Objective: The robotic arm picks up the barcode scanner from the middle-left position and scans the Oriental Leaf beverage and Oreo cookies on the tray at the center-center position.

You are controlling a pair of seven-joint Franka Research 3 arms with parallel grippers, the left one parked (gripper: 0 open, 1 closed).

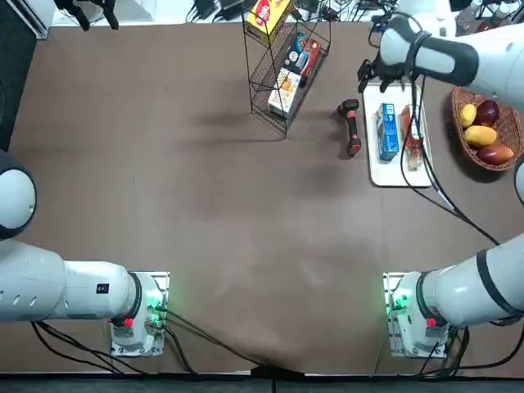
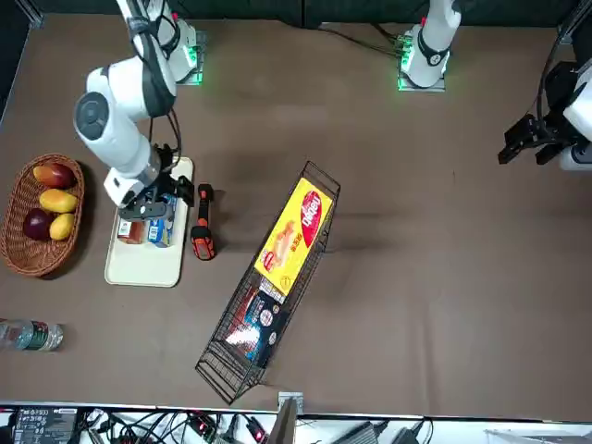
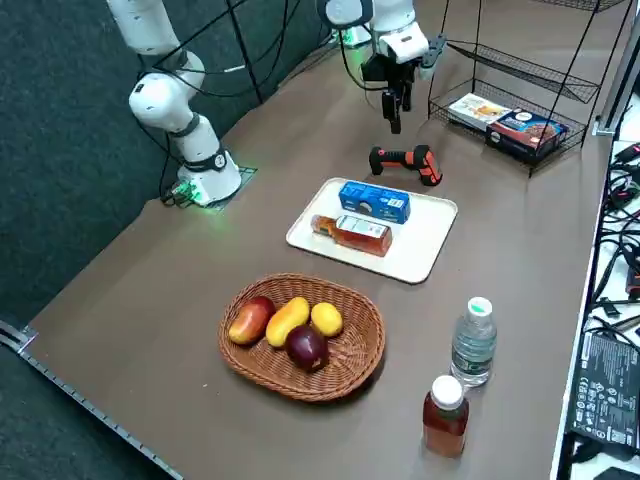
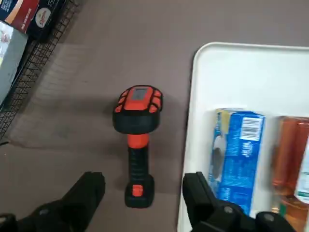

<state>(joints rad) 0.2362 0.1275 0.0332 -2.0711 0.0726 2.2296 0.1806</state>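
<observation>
Barcode scanner (image 4: 138, 145) beside white tray (image 4: 203, 87)

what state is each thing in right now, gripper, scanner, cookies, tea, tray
right gripper: jaws open and empty, above the table
barcode scanner: lying on the table beside the tray, not held
oreo cookies: packet on the tray, barcode showing
tea bottle: capped, lying on its side on the tray
tray: flat on the table

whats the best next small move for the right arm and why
Probably lower the open right gripper toward the barcode scanner: its handle lies between the two fingers in the wrist view, and nothing is gripped.
</observation>
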